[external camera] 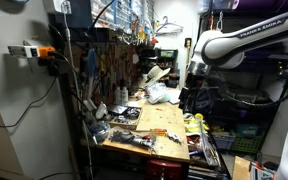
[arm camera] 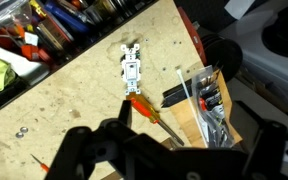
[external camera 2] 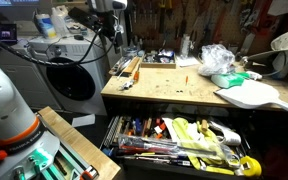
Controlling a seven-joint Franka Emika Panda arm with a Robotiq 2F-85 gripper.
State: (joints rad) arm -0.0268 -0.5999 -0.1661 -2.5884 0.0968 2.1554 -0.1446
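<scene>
Two orange-handled screwdrivers [arm camera: 149, 108], one white wall switch [arm camera: 132, 68] and one wooden tool tray [arm camera: 187, 122] are counted on the workbench [arm camera: 74, 100]; the larger screwdriver is seen just ahead of the gripper [arm camera: 169, 160], untouched; the blurred jaws seem spread, with nothing grasped.

"FRANKA EMIKA" lettering on white robot arm [external camera: 252, 33]; nothing else legible
</scene>
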